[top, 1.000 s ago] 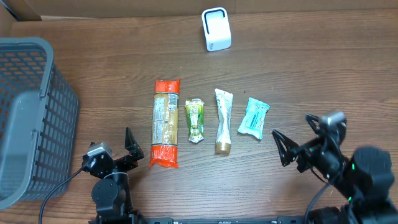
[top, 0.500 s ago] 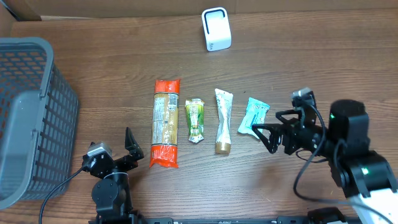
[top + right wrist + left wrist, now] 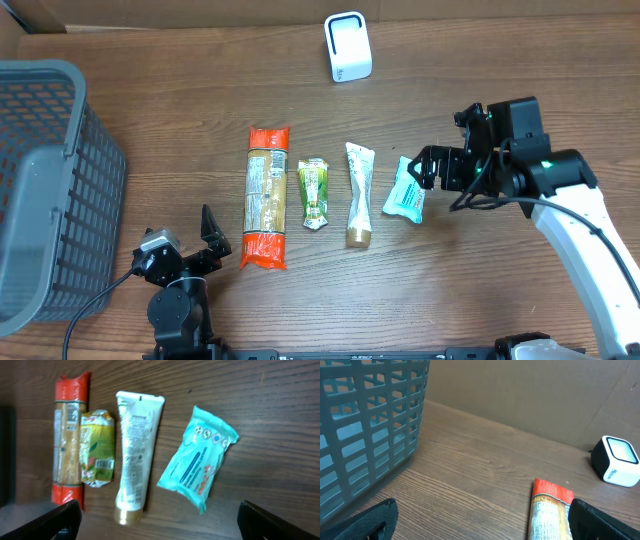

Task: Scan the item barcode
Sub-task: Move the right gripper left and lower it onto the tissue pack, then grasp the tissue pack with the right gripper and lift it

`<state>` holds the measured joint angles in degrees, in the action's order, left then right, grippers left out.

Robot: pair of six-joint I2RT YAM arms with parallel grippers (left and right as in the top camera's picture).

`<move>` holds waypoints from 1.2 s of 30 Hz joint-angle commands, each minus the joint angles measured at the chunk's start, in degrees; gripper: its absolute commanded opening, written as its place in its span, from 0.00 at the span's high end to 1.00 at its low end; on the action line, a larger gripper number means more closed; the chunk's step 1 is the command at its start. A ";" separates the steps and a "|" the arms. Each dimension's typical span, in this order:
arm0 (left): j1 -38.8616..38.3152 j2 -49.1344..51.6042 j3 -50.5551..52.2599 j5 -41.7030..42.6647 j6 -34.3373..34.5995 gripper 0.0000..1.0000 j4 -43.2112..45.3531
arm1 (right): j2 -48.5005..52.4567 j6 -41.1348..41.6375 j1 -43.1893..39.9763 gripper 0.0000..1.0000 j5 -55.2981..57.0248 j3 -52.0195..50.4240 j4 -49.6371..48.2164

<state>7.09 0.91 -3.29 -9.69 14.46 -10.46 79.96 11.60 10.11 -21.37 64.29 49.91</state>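
Widely, right pincer [image 3: 428,171] gapes over edge of packet [image 3: 405,191]

Tabletop [image 3: 200,90]: open wood between scanner [image 3: 348,46] and row of packets [image 3: 358,195]. Narrow gaps within the row. Basket [image 3: 50,190] walls the left edge.

A wooden table [image 3: 500,80] bears a basket [image 3: 50,190], scanner [image 3: 347,47], pasta pack [image 3: 266,212], green sachet [image 3: 314,194], tube [image 3: 358,194] and teal pouch [image 3: 403,195].
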 commanded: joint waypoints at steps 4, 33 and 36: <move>-0.35 -0.66 0.04 -0.83 -0.94 0.00 0.00 | 6.45 0.63 -0.11 0.13 -0.07 1.27 -1.81; -0.35 -0.66 0.04 -0.85 -0.94 0.01 0.00 | 21.97 11.15 -0.09 0.80 1.62 -12.74 -22.82; -0.35 -0.66 0.04 -0.83 -0.94 0.00 0.00 | 21.55 11.15 -0.11 0.96 1.55 -12.55 -22.56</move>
<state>7.09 0.91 -3.29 -9.72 14.46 -10.46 100.88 22.85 10.09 -21.06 53.25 26.70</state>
